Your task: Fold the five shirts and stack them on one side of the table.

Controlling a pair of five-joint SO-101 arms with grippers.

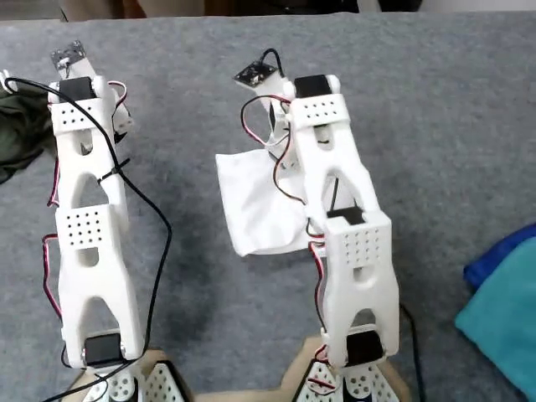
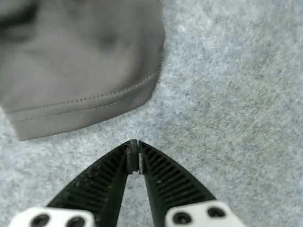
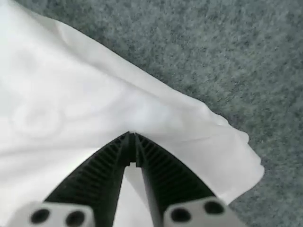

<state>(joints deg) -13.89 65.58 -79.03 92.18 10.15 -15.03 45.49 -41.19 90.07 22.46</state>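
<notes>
Looking down over one grey, felt-like table (image 1: 435,126) bearing two robot arms and four shirts. Rising from the near edge, side by side and stretching away across the table: two white arms, the left arm (image 1: 88,234) and the right arm (image 1: 352,243), each trailing black and red wires. Lying at the near right edge, well apart from both arms: one teal shirt (image 1: 507,318), bunched up, with one blue shirt (image 1: 502,251) touching its far side. Lying near the middle, partly under the right arm: one white shirt (image 1: 255,209), flattened into a rough rectangle. Hanging close over that white cloth: the right gripper (image 3: 131,139), its two black ribbed fingers pressing together at the tips. Lying at the far left edge: one dark olive shirt (image 1: 21,134), crumpled, showing a stitched hem in the left wrist view. Pointing at bare table just beside that hem, not touching it: the left gripper (image 2: 132,144), its two ribbed fingers likewise pressing tightly together.
</notes>
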